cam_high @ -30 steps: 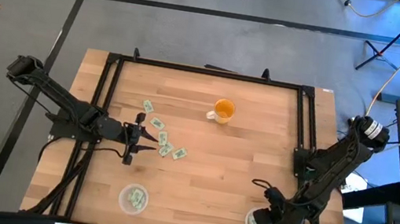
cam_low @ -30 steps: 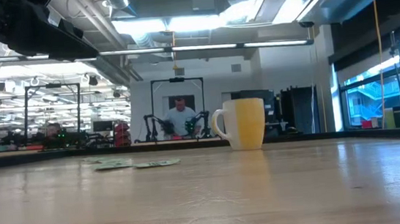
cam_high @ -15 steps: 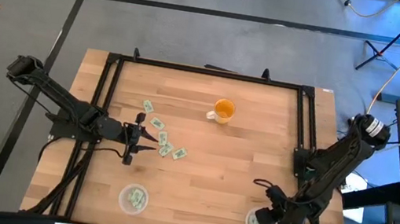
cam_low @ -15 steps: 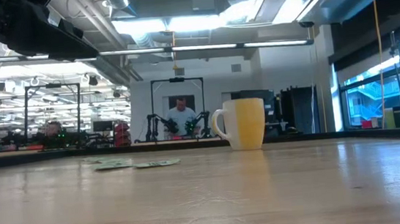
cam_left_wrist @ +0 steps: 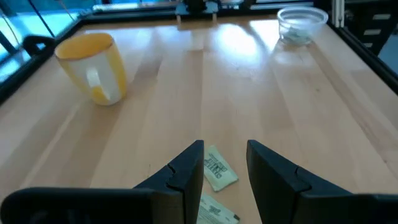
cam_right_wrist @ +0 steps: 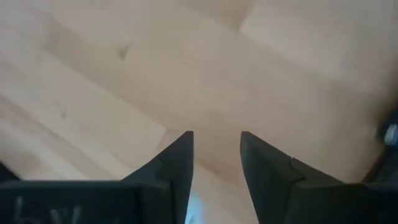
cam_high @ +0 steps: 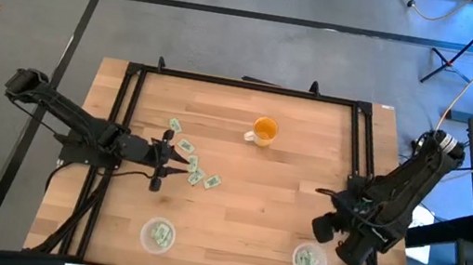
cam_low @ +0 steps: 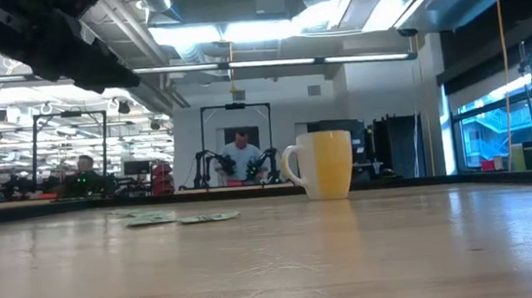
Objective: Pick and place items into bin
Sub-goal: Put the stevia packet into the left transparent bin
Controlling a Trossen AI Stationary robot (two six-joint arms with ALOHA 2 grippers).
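From above, the left gripper hangs at the packets scattered left of the orange mug, fingers parted with a narrow gap; the right gripper sits over bare table just above the right bowl, and a left bowl holds packets too. Low down, packets lie flat left of the mug. Left wrist: two packets lie beyond the parted fingers. Right wrist: fingers apart, nothing between them.
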